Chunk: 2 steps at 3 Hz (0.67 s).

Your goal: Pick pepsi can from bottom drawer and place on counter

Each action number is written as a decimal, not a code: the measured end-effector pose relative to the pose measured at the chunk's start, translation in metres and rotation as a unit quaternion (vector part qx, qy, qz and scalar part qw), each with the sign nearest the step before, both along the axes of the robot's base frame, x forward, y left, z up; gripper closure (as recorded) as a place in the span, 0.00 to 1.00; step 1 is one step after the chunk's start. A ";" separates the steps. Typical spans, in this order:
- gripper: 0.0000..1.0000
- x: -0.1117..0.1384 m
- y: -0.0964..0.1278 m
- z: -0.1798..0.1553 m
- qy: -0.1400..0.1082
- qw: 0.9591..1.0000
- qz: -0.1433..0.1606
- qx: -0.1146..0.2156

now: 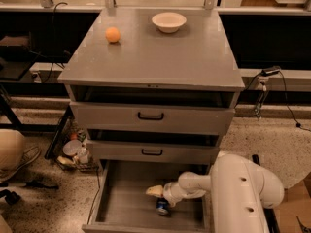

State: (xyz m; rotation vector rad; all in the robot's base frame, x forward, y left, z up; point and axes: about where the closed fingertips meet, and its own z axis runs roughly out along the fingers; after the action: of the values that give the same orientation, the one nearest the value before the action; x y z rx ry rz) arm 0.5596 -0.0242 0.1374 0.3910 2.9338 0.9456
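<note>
The pepsi can [163, 207], small and dark blue, stands on the grey floor of the open bottom drawer [121, 205], towards its front right. My gripper [155, 191] is down inside the drawer with its pale tip pointing left, just above and behind the can. It is close to the can, but I cannot tell if it touches it. My white arm [243, 188] reaches in from the right. The counter [155, 57] is the flat grey cabinet top above.
An orange ball [112, 34] and a white bowl [168, 21] sit at the back of the counter. Two upper drawers with black handles [150, 116] stand slightly open above the bottom drawer. Clutter and cables [73, 152] lie on the floor at the left.
</note>
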 end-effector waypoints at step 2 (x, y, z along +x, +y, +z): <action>0.66 -0.005 0.008 -0.005 0.017 0.999 0.012 0.025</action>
State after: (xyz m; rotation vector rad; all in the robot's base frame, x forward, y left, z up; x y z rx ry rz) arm 0.5542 -0.0162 0.1321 0.3791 2.9561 1.0278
